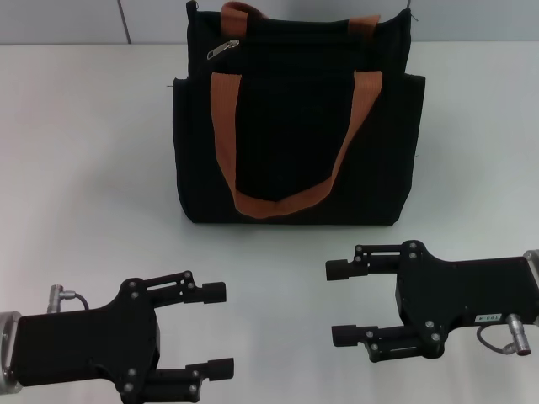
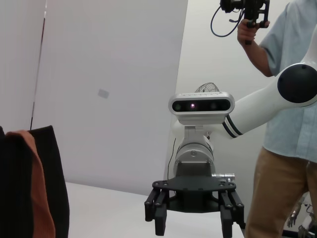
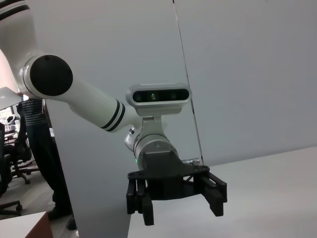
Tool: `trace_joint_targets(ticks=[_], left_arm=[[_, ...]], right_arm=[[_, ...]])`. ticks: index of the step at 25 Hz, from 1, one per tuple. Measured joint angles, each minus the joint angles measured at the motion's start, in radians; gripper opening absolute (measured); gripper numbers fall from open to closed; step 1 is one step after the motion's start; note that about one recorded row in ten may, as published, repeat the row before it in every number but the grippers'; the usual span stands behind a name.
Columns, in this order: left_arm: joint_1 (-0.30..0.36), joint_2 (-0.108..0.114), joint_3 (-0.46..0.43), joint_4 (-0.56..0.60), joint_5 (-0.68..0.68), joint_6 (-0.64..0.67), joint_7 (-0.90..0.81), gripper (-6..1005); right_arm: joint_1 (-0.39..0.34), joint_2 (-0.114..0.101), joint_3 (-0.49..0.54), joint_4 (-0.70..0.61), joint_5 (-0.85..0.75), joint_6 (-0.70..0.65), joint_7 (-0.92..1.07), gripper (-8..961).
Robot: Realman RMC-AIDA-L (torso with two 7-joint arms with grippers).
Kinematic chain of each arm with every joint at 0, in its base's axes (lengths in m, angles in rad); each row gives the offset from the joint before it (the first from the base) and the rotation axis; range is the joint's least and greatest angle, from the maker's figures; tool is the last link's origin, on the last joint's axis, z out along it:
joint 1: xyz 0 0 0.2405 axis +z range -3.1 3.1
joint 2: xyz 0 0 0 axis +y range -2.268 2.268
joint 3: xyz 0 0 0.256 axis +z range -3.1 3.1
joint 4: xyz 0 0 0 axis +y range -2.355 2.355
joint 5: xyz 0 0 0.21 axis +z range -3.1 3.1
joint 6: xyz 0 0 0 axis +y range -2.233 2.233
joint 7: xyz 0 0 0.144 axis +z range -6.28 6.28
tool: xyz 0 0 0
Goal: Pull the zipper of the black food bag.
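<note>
The black food bag (image 1: pixel 295 126) stands upright at the back middle of the white table, its orange-brown handle (image 1: pixel 278 204) hanging down the front. The silvery zipper pull (image 1: pixel 222 48) lies at the bag's top left corner. My left gripper (image 1: pixel 219 330) is open and empty near the front left, well short of the bag. My right gripper (image 1: pixel 339 302) is open and empty at the front right, also apart from the bag. The left wrist view shows a bag edge (image 2: pixel 54 173) and the right gripper (image 2: pixel 193 229) farther off. The right wrist view shows the left gripper (image 3: pixel 182 214).
The white table (image 1: pixel 84 168) spreads around the bag, with a pale wall (image 1: pixel 67 21) behind it. A person (image 2: pixel 292 148) in a light shirt stands beside the robot, holding a device up high.
</note>
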Motion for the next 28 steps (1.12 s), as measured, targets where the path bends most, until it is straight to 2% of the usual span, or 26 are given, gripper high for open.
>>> trace_joint_targets(ticks=[11, 17, 20, 24, 25, 28], left_arm=[[-0.004, -0.002, -0.003, -0.002, -0.012, -0.018, 0.001, 776], [0.055, -0.003, -0.235, -0.076, -0.172, -0.002, 0.080, 774], [0.046, -0.004, -0.379, -0.156, -0.260, -0.071, 0.166, 774], [0.005, -0.002, -0.424, -0.176, -0.285, -0.175, 0.158, 775], [-0.026, -0.003, -0.428, -0.181, -0.285, -0.246, 0.148, 775], [-0.060, -0.005, -0.425, -0.193, -0.285, -0.327, 0.151, 776]], right_arm=[[0.002, 0.000, 0.000, 0.016, 0.010, 0.008, -0.021, 713], [-0.001, 0.000, 0.010, 0.063, 0.012, 0.018, -0.060, 713], [-0.002, 0.001, 0.012, 0.102, 0.044, 0.040, -0.104, 713], [0.004, 0.001, 0.012, 0.135, 0.063, 0.048, -0.135, 714], [0.005, 0.002, 0.012, 0.147, 0.068, 0.049, -0.144, 714], [0.009, 0.003, 0.012, 0.168, 0.078, 0.049, -0.156, 714]])
